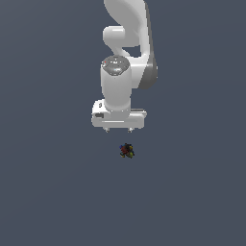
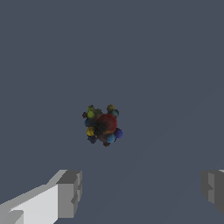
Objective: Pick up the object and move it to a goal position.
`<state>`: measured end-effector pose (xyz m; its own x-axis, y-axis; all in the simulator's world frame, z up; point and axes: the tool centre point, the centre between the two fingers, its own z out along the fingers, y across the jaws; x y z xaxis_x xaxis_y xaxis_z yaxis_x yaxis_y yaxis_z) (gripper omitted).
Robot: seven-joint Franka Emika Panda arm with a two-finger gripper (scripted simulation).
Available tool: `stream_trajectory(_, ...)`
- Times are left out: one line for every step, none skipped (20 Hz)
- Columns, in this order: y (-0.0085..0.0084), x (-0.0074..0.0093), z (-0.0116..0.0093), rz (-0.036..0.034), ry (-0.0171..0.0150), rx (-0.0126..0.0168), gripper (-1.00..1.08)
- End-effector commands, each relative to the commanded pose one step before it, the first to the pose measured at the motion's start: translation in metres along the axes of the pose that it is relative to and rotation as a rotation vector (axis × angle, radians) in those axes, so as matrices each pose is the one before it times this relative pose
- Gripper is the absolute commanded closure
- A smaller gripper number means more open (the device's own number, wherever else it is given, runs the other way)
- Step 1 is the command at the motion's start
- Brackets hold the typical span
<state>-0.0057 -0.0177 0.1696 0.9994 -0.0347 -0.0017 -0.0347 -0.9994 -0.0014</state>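
Tool [image 1: 118,129]: white, on the arm [image 1: 126,43], jaws spread wide, holding nothing; both fingers [image 2: 68,192] show in the wrist view with a broad gap between them. Object [image 1: 127,151]: small dark lump with red, yellow, blue and green specks, resting on the grey bench [image 1: 48,192], near the tool and slightly toward the exterior view's right of it. Step, as judged: approach before the grasp. Next move calls for centring the fingers over the lump, descending, then closing.
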Motion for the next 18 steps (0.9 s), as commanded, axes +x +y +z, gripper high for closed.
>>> stream_trajectory(0.00001, 0.0, 0.0, 0.0, 0.0, 0.0, -0.92)
stream_trajectory(0.00014, -0.00014, -0.00001, -0.00086, -0.00035, -0.00029, -0.92)
stream_trajectory(-0.00001, -0.00036, 0.00017, -0.00316, -0.00134, -0.00105, -0.92)
stream_trajectory(0.0002, -0.00062, 0.00018, -0.00486, -0.00208, -0.00161, -0.92)
stream_trajectory(0.00026, -0.00087, 0.00024, -0.00677, -0.00294, -0.00226, -0.92)
stream_trajectory(0.00036, -0.00115, 0.00026, -0.00859, -0.00382, -0.0029, -0.92)
stream_trajectory(0.00046, -0.00136, 0.00021, -0.00957, -0.00439, -0.00329, -0.92)
stream_trajectory(0.00043, -0.00121, 0.00006, -0.00782, -0.00376, -0.00277, -0.92)
stream_trajectory(0.00037, -0.00101, -0.00007, -0.00581, -0.00298, -0.00215, -0.92)
stream_trajectory(0.00033, -0.00079, -0.00019, -0.00376, -0.00214, -0.00151, -0.92)
stream_trajectory(0.00026, -0.00053, -0.00027, -0.00173, -0.00124, -0.00085, -0.92)
stream_trajectory(0.00002, -0.00022, -0.00037, 0.0, 0.0, 0.0, -0.92)
stream_trajectory(0.00002, 0.00026, 0.00018, 0.00129, 0.00038, 0.00031, -0.92)
stream_trajectory(-0.00034, 0.00052, 0.00062, 0.00005, 0.00059, 0.00035, -0.92)
stream_trajectory(-0.00043, 0.00061, 0.00094, -0.00178, 0.00074, 0.00031, -0.92)
stream_trajectory(-0.0007, 0.00082, 0.00154, -0.00356, 0.00048, 0.00004, -0.92)
stream_trajectory(-0.00086, 0.00103, 0.00204, -0.00486, 0.00049, -0.00003, -0.92)
stream_trajectory(-0.00107, 0.00127, 0.00252, -0.00591, 0.00064, 0.00001, -0.92)
